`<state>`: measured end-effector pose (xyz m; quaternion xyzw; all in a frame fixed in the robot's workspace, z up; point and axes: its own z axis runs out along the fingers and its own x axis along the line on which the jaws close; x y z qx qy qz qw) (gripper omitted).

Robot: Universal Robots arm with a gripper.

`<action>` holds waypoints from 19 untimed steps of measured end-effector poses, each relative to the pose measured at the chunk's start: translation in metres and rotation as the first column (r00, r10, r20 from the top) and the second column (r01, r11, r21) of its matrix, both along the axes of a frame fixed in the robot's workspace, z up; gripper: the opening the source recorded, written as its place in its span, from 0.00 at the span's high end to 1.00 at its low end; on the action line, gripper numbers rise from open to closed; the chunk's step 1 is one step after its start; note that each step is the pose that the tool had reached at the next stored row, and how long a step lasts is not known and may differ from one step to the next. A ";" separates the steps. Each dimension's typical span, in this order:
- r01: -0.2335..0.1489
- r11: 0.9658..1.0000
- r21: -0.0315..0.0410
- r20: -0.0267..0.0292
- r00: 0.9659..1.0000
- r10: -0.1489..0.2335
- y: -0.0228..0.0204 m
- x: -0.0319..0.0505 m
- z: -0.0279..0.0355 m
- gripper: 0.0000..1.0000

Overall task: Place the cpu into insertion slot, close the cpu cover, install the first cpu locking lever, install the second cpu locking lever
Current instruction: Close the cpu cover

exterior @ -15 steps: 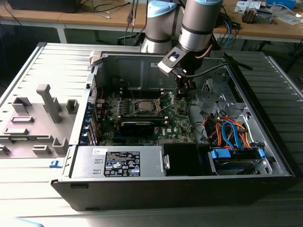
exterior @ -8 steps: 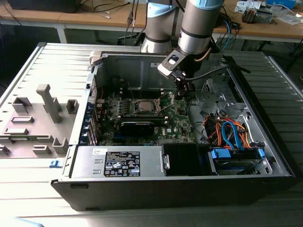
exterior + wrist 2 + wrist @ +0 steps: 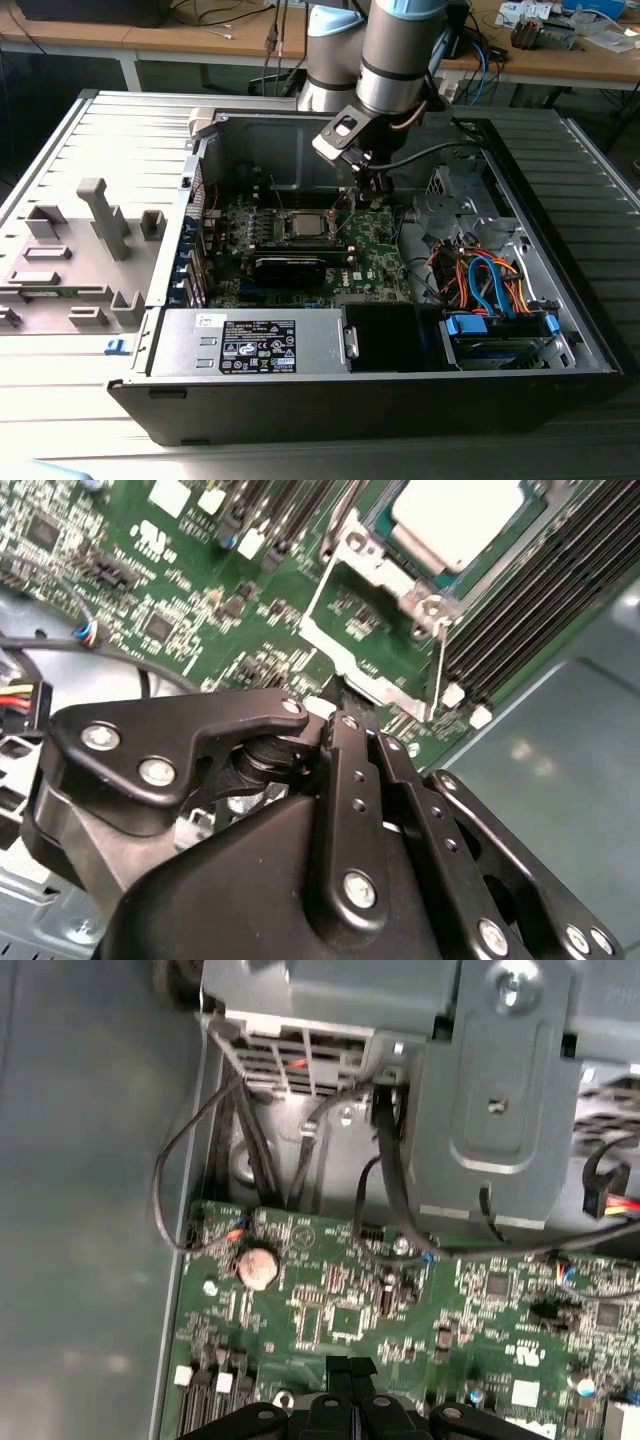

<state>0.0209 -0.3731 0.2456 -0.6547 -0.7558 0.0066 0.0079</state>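
Case (image 3: 330, 400) near wall sits closest in the exterior view, open side up, PSU (image 3: 250, 345) right behind it. Arm (image 3: 400, 50) reaches down into the case. Board (image 3: 385, 255) lies flat on the case floor.

Gripper (image 3: 372, 188) hangs low over the board, on the exterior view's right of the slot (image 3: 425, 602). In the first wrist view its fingertips (image 3: 338, 1370) are pressed together with nothing visible between them, so read it as closed and empty.

Cover (image 3: 360, 675) is tilted up off the slot; you can see board through its window. In the second wrist view the gripper is just beside the cover's free edge. Can't tell if they touch. One lever (image 3: 440, 665), a thin wire, runs along the cover's side.

Cpu (image 3: 455, 520) is already in the slot, flat, metal face up, uncovered.

Handling, my read:
- Cover: thin sheet, light, stiff, hinged. Take it on the free-edge bar, never through the window.
- Lever: springy, slick wire.
- Cpu: light, rigid, fragile underneath. Edges only.
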 end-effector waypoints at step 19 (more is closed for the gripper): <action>0.001 1.000 0.001 -0.001 1.000 -0.001 0.0003 -0.0674 -0.0139 0.89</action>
